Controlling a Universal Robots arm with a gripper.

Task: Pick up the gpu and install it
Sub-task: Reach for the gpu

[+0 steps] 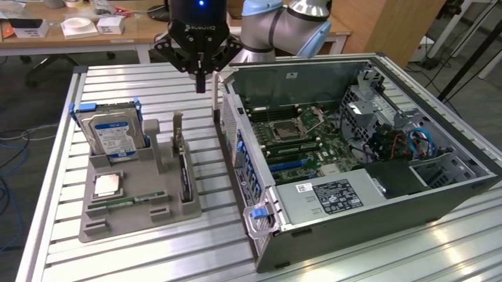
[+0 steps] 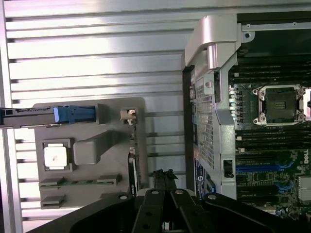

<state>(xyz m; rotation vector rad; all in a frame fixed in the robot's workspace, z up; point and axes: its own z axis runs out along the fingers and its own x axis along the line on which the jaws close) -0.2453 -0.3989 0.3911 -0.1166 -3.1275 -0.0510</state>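
The approach is in hand: the black two-finger gripper [image 1: 201, 86], closed and empty, hangs clear above the thin dark gpu card with a silvery end bracket [image 1: 183, 170], which stands on edge in the grey moulded parts tray [image 1: 126, 222], so a grasp probably calls for parting the fingers first.

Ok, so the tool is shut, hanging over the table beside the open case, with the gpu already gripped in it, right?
Not quite. The tool is shut and hangs beside the case, but it holds nothing: the exterior view shows the gpu standing on edge in the grey tray.
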